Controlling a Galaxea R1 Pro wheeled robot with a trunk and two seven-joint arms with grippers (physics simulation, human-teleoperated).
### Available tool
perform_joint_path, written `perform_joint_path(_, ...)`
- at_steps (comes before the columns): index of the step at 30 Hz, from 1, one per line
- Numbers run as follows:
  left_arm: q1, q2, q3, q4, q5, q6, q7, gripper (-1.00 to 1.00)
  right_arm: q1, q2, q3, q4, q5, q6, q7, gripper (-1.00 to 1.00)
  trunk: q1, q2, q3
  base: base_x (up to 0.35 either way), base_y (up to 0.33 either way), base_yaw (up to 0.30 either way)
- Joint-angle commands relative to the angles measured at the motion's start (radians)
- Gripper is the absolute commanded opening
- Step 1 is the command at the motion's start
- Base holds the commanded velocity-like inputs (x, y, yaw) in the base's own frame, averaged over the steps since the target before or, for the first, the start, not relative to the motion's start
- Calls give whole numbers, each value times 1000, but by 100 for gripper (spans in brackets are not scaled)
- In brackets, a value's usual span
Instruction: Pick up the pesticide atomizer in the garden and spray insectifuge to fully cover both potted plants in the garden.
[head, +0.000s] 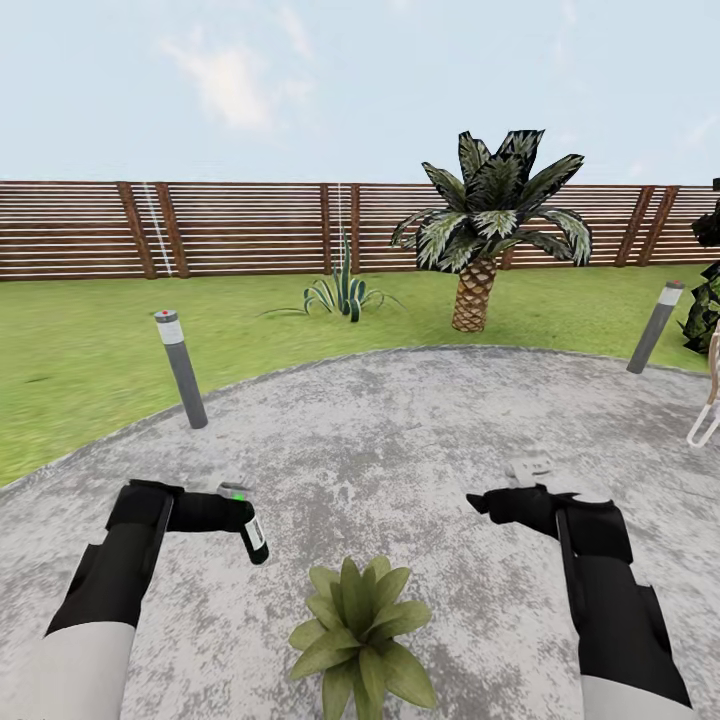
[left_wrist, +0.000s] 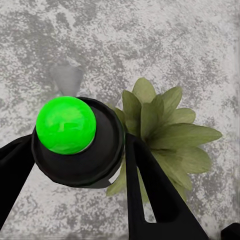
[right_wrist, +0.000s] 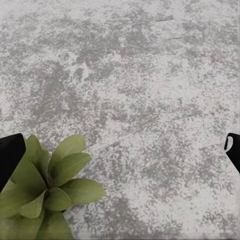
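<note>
My left gripper (head: 243, 516) is shut on the pesticide atomizer (head: 252, 527), a small dark bottle with a white label, held over the paving. In the left wrist view the atomizer's (left_wrist: 75, 145) round top glows green between the two black fingers (left_wrist: 150, 190). One potted plant (head: 358, 632), a rosette of broad green leaves, stands on the paving just below and right of the bottle; it also shows beyond the bottle as the plant (left_wrist: 162, 132). My right gripper (head: 487, 501) is open to the plant's right, with the leaves (right_wrist: 47, 187) near one finger. The second potted plant is out of view.
Grey paving (head: 400, 440) curves into lawn (head: 80, 350). Two grey bollards (head: 183, 370) (head: 655, 326) stand at its edge. A striped agave (head: 345, 290) and a palm (head: 488, 240) grow before the wooden fence (head: 230, 228). A white object (head: 708, 400) sits at the right edge.
</note>
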Motion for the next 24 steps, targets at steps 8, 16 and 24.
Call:
perform_joint_path(8,-4,11,0,102,-13,10,-9,-100,7,-27,-40,-2,12,2,40,100,0,0,-1,0,0,0)
perform_joint_path(16,-42,19,-4,128,-11,37,-10,-100,-2,-108,-162,-3,10,7,147,100,0,0,-1,0,0,0)
perform_joint_path(24,-67,34,-23,152,-10,41,-10,-100,1,-135,-192,-2,17,4,248,100,0,0,-1,0,0,0)
